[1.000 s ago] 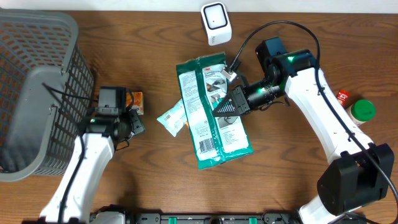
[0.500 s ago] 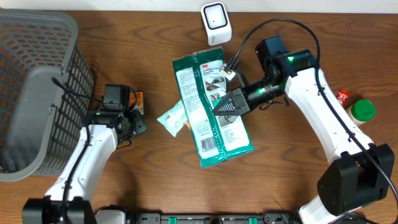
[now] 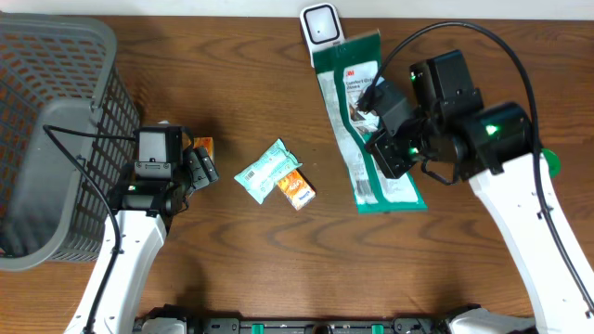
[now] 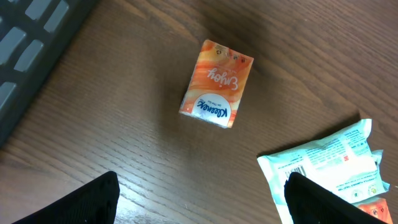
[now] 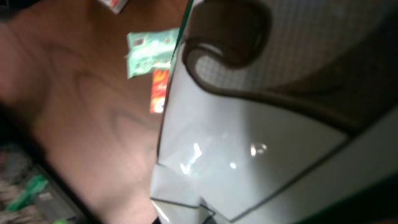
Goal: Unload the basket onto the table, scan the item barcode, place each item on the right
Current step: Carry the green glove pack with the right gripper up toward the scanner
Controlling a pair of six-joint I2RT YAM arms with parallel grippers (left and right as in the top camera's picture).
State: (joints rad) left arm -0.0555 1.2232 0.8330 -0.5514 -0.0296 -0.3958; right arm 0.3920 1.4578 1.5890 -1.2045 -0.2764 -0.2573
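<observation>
The item, a large green package [image 3: 348, 93] with a white printed label, hangs off the table with my right gripper [image 3: 385, 148] shut on its lower half. Its top end lies close beside the white scanner [image 3: 322, 32] at the back edge. The package [image 5: 249, 137] fills most of the right wrist view, and the fingers there are hidden. My left gripper [image 3: 190, 172] stands open over bare wood, nothing between its fingers [image 4: 93, 199]. An orange Kleenex pack [image 4: 217, 92] lies just beyond it.
A grey basket [image 3: 56, 121] fills the left side. A teal wipes pack [image 3: 266, 170] and a small orange packet [image 3: 297, 189] lie mid-table. The teal pack [image 4: 329, 162] sits by my left gripper's right finger. A green-lidded jar [image 3: 551, 162] peeks out behind the right arm.
My right arm lifted the green package and carried it back and right toward the scanner, uncovering the small orange packet. My left gripper opened wide and shifted slightly.
</observation>
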